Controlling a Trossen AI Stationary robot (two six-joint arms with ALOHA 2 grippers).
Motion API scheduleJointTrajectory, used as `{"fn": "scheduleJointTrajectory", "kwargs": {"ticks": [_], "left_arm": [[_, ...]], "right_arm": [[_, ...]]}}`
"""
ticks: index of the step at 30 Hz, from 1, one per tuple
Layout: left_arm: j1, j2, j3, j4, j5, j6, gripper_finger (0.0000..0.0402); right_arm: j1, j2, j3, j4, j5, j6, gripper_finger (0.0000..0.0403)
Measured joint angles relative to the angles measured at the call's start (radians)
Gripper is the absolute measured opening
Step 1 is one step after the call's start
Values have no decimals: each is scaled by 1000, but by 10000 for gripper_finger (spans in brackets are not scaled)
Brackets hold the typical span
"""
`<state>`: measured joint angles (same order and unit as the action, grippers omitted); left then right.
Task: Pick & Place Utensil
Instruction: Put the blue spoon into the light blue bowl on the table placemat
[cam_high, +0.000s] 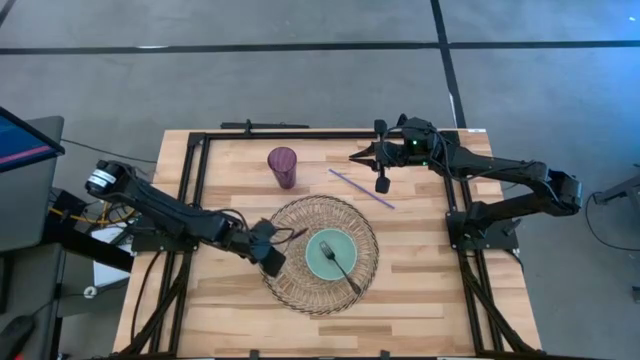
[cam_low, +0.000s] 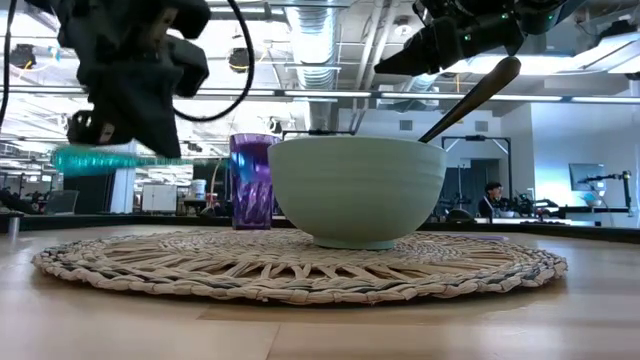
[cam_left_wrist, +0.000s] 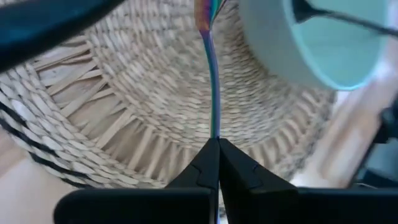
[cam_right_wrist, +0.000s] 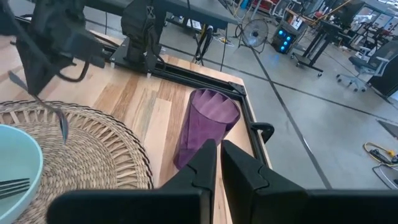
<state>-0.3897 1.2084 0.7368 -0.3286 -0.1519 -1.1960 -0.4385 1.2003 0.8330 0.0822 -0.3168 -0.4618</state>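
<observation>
Hiding utensil (cam_left_wrist: 213, 87) tip: frame edge

A light wooden tabletop (cam_high: 420, 260) with a black metal frame (cam_high: 196, 180) stands on a grey concrete floor (cam_high: 300, 90) marked with dark lines. At the far left is the edge of a monitor (cam_high: 22, 150). Beyond the tabletop is an open workshop with exposed silver ducts (cam_low: 320, 45) on a bright ceiling, white walls, a screen on a stand (cam_low: 585, 180) and a seated person (cam_low: 490, 198) at the far right. A floor fan (cam_right_wrist: 254, 32) and office chairs (cam_right_wrist: 368, 59) stand further off.
</observation>
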Motion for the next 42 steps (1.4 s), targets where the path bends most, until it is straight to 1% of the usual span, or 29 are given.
{"fn": "scheduleJointTrajectory", "kwargs": {"ticks": [3,7,9,11,14,16,20,23,26,30,33,38,42], "left_arm": [[-1,-41,0,3,26,-47,3],[-3,-90,0,17,30,-76,3],[-3,-101,0,63,30,-76,3],[-1,-101,0,144,30,-71,3],[-1,-78,1,306,30,-61,3],[-1,-55,1,382,30,-60,3],[12,-6,1,414,55,-74,4],[41,36,1,446,89,-120,4],[74,74,1,529,155,-140,4],[108,126,1,602,229,-238,4],[119,164,1,629,267,-343,4],[117,205,1,670,307,-506,4],[118,213,1,684,325,-617,4]], "right_arm": [[0,0,0,0,0,0,17],[0,0,0,0,0,0,17],[0,0,0,0,0,7,17],[0,0,0,-1,0,24,17],[1,1,0,-3,0,46,17],[9,16,0,-1,-3,55,17],[42,33,1,-57,-25,55,17],[79,48,-2,-145,-27,53,17],[128,75,-1,-154,-27,48,12],[209,137,-1,-161,-27,59,2],[261,179,0,-150,-27,46,2],[327,243,-1,-140,-27,37,1],[362,296,-1,-122,-27,36,1]]}}
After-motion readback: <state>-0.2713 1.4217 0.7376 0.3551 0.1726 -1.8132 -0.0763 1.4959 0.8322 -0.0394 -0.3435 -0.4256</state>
